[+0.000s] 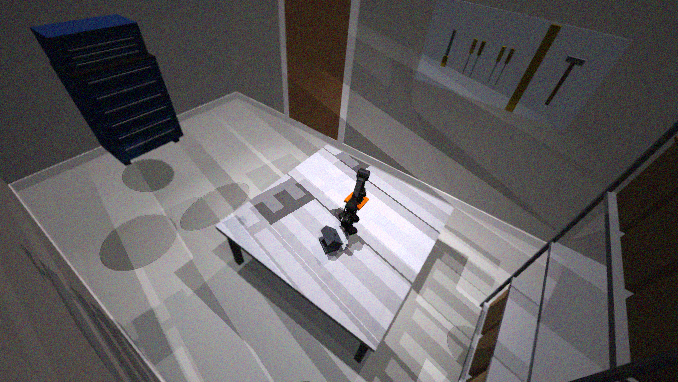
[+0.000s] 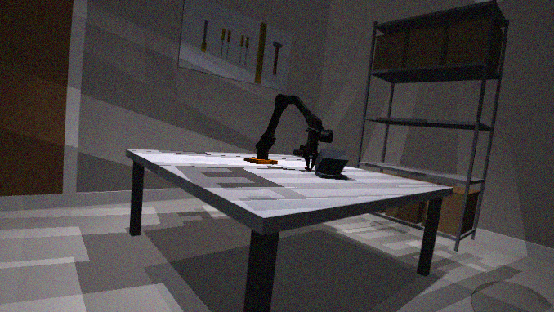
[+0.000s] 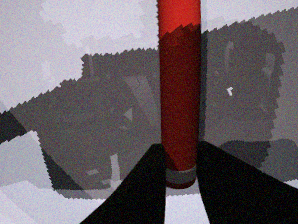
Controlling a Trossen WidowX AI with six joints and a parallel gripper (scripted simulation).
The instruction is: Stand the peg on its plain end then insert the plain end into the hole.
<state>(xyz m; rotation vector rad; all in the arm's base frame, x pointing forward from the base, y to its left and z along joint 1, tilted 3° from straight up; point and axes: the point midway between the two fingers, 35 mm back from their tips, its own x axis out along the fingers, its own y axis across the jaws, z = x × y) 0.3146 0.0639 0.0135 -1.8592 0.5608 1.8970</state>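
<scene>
The red peg [image 3: 179, 90] runs down from the top edge of the wrist view, with its band, grey in shadow, near the lower end. My gripper [image 3: 178, 152] [image 2: 309, 167] is shut on the peg close to the banded end, one black fingertip on each side. The fingers are low at the table top, and a speck of red shows at their tips in the exterior view. The plain end is outside the wrist view. The dark sloped panel [image 1: 330, 239] [image 2: 332, 163] stands just beyond the gripper; its hole cannot be made out.
The arm's orange base [image 1: 364, 201] [image 2: 261, 161] sits on the white table [image 1: 400, 240] [image 2: 204, 187], behind the gripper. The panel is the near obstacle beside the fingers. Patchy shadows cover the table. A shelf rack [image 2: 437, 75] stands away from the table.
</scene>
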